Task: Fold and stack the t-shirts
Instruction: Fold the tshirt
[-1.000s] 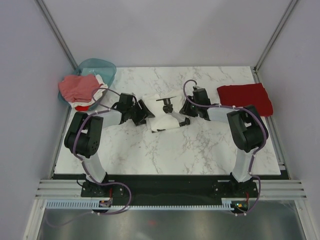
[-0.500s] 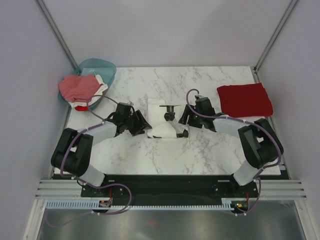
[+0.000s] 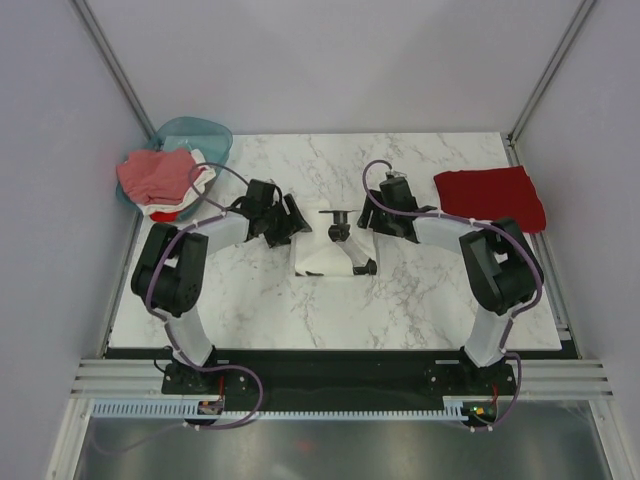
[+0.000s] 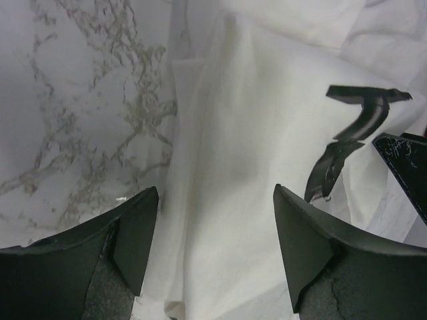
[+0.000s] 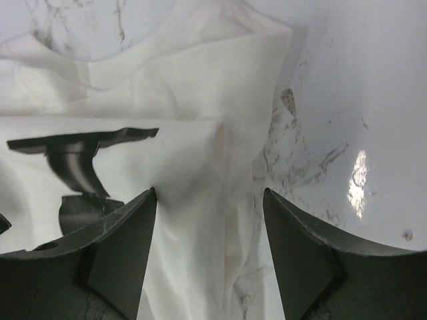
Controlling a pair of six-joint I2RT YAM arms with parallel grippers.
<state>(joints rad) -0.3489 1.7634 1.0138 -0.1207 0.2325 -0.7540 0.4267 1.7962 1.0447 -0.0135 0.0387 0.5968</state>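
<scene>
A white t-shirt [image 3: 320, 262] with a black print [image 3: 338, 217] lies folded into a narrow block at the table's centre. My left gripper [image 3: 291, 222] is at its far left edge and my right gripper [image 3: 368, 216] at its far right edge. In the left wrist view the left gripper [image 4: 217, 223] stands open over white cloth [image 4: 247, 147]. The right gripper [image 5: 210, 227] is open too, above the shirt's edge [image 5: 187, 80]. Neither pinches the fabric. A dark red t-shirt [image 3: 490, 198] lies folded at the right.
A teal basket [image 3: 205, 135] stands at the far left corner with a pinkish-red tee [image 3: 152, 175] and a white one [image 3: 203, 172] spilling over it. The marble table [image 3: 420, 290] ends close behind the basket. Metal frame posts rise at both back corners.
Both grippers drew towards the near edge, then went back to the shirt's far end. The white shirt now lies as a tidier, narrower block. Both jaws have widened.
</scene>
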